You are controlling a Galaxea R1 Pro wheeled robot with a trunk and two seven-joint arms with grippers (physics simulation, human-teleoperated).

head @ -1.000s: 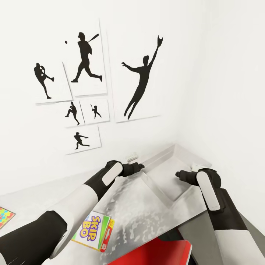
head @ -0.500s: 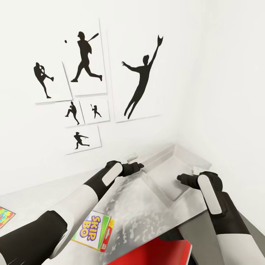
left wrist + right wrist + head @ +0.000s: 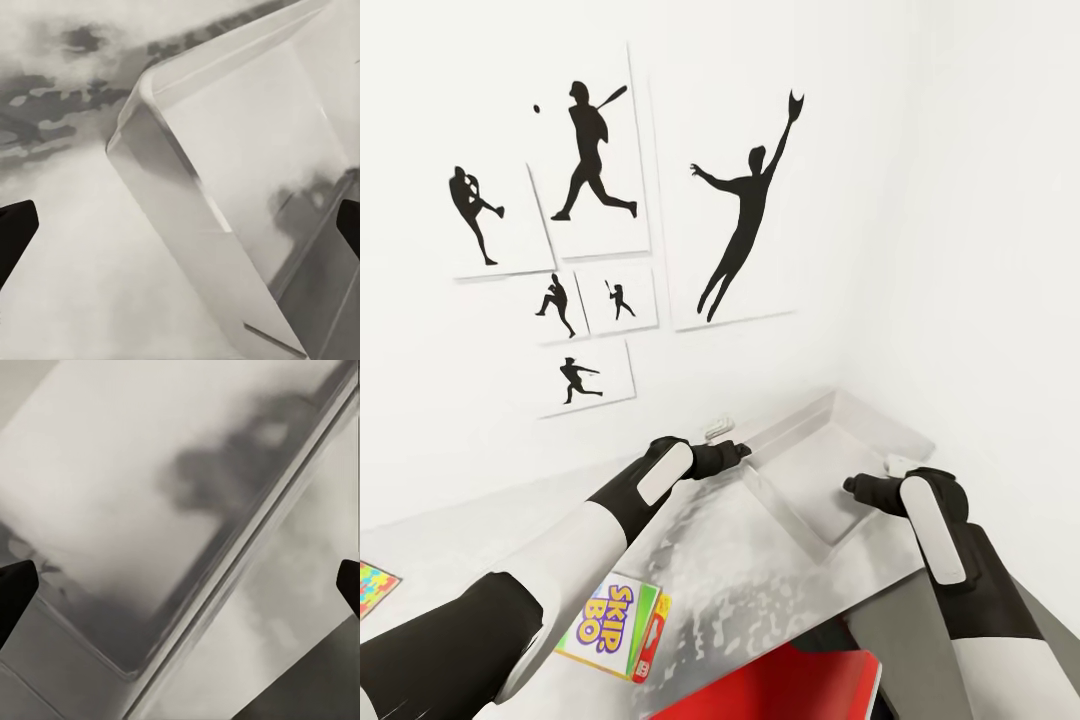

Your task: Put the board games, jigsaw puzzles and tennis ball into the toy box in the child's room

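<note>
Head view: toy box (image 3: 830, 480), translucent grey, at the table (image 3: 450, 540) corner under six baseball silhouette pictures (image 3: 600, 160). Left gripper (image 3: 743, 450) at the box's near-left rim; right gripper (image 3: 850, 486) over its right side. In both wrist views the dark fingertips (image 3: 15, 232) stand far apart at the picture edges, so both jaws are spread and hold nothing; the box rim (image 3: 225, 592) lies between them.

Progress, as judged: the visible part of the box floor looks bare, so no toy appears stowed; all loading seems still to do, and the arms seem placed to take hold of the box itself.

Count in view: one toy box; one board game, the Skip-Bo (image 3: 615, 625), beside the left arm; one puzzle (image 3: 375, 588), cut by the picture edge; a red chair (image 3: 800, 690) below
</note>
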